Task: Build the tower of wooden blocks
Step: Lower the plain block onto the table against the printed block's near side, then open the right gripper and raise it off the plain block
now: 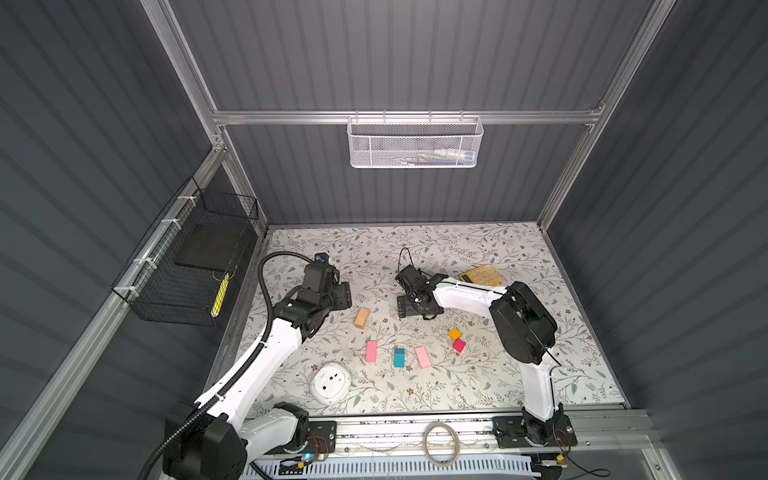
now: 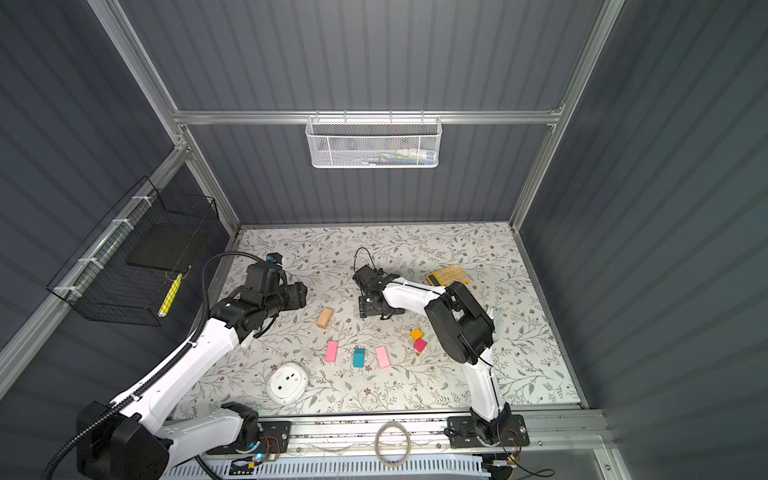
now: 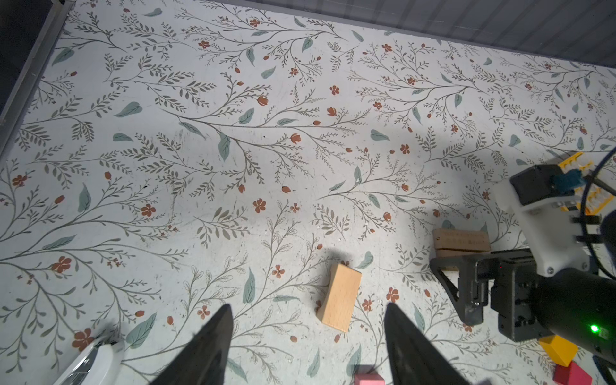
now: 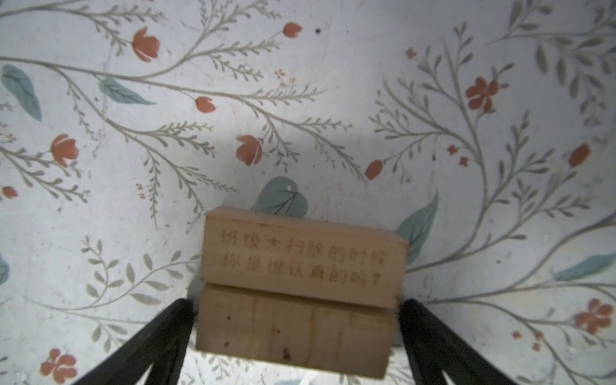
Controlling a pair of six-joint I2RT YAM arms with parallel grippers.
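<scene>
Pink slabs point(image 1: 371, 351), two, lie nearest me on the bench point(image 1: 478, 386), with one teal peaked block point(image 1: 399, 357) between them. Right of these sit one orange cube point(image 1: 455, 333) and one magenta-red cube point(image 1: 459, 345). Farther off lies one loose tan bar point(image 1: 362, 318). Beyond it, my right gripper point(image 4: 296, 301) stands open astride two touching tan bars point(image 4: 303, 256), which I judge to be the tower base. My left gripper point(image 3: 308, 304) is open and empty. Next move: lift the right gripper straight up without nudging the base.

Both top views are looking down over the whole worktop point(image 1: 519, 257); only the right wrist camera is facing the stacked tan bars point(image 4: 300, 266).
</scene>
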